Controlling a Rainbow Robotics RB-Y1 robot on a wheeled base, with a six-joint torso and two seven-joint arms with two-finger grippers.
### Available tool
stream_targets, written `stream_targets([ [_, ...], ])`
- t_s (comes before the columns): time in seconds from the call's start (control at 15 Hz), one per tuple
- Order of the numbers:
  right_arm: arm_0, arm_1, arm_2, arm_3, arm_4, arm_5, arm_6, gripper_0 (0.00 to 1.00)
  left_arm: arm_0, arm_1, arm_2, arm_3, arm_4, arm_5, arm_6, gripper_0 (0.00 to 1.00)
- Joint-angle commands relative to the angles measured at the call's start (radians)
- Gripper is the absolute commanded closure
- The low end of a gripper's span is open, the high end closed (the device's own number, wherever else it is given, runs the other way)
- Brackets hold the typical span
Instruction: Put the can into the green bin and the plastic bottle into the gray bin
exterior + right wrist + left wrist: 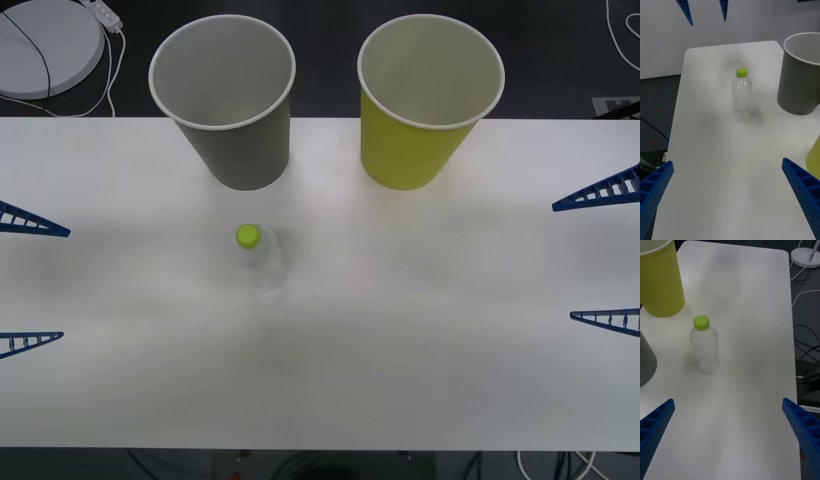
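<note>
The plastic bottle (262,262) stands upright on the white table (420,330), clear with a lime-green cap, just in front of the gray bin (235,140). The green bin (415,145) stands to the right of the gray one, both upright at the table's far edge. The can is out of view. My left gripper (66,283) is open at the table's left side and my right gripper (562,262) is open at the right side, both well away from the bottle. The right wrist view has the bottle (741,95) ahead of the open gripper (727,162); the left wrist view shows the bottle (705,345) likewise.
A white round base (45,45) with cables lies on the dark floor beyond the table's far left corner. More cables (805,352) run on the floor beside the table. Bare tabletop stretches between the bottle and each gripper.
</note>
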Motion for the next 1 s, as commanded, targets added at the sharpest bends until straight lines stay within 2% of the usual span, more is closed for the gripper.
stream_targets([
  [0.07,0.0,0.0,0.0,0.0,0.0,0.0,0.0,0.0,0.0,0.0,0.0,0.0,0.0,0.0,0.0,0.0],
  [0.33,0.0,0.0,0.0,0.0,0.0,0.0,0.0,0.0,0.002,-0.02,-0.003,0.014,0.009,0.005,-0.003,0.0],
  [0.4,0.0,0.0,0.0,0.0,0.0,0.0,0.0,0.0,-0.002,-0.02,-0.011,0.035,0.034,0.005,-0.012,0.0],
  [0.8,0.0,0.0,0.0,0.0,0.0,0.0,0.0,0.0,-0.018,-0.005,-0.1,0.17,0.095,0.006,-0.189,0.0],
  [1.0,0.0,0.0,0.0,0.0,0.0,0.0,0.0,0.0,-0.021,-0.005,-0.132,0.212,0.097,0.008,-0.216,0.0],
])
